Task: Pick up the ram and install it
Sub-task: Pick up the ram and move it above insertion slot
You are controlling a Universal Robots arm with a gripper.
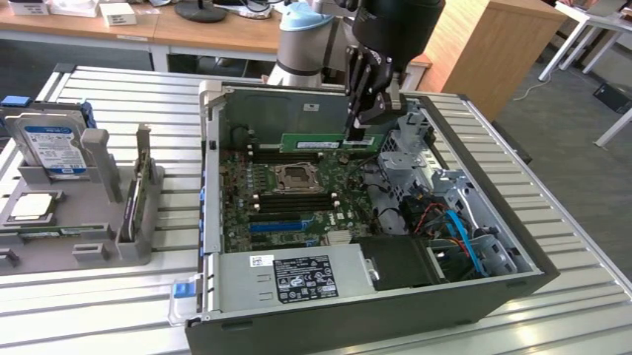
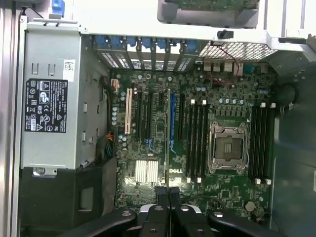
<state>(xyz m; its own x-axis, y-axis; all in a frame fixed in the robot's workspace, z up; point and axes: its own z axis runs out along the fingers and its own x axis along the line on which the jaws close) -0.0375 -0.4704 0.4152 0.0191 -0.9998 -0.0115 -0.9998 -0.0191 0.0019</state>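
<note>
The ram (image 1: 314, 142) poised over an open PC case (image 1: 345, 329)
The gripper (image 1: 360, 137) was clamped nearly shut on one end of the stick, holding it level and edge-down above the motherboard (image 1: 286, 196) — apparently to line up with the memory slots (image 2: 196, 143).

Exterior view: bright, even overhead room light w/ soft, short shadows. Ribbed desk (image 1: 563, 244) pale w/ mild sheen at 4 o'clock; case back wall (image 1: 286, 111) at 12 o'clock shaded under the black gripper (image 1: 357, 137). Wrist view dimmer, cooler: power supply (image 2: 49, 98) has grey sheen, case rim (image 2: 123, 19) washed near white, black shroud (image 2: 49, 197) beside the supply nearly lost in shadow.
</note>
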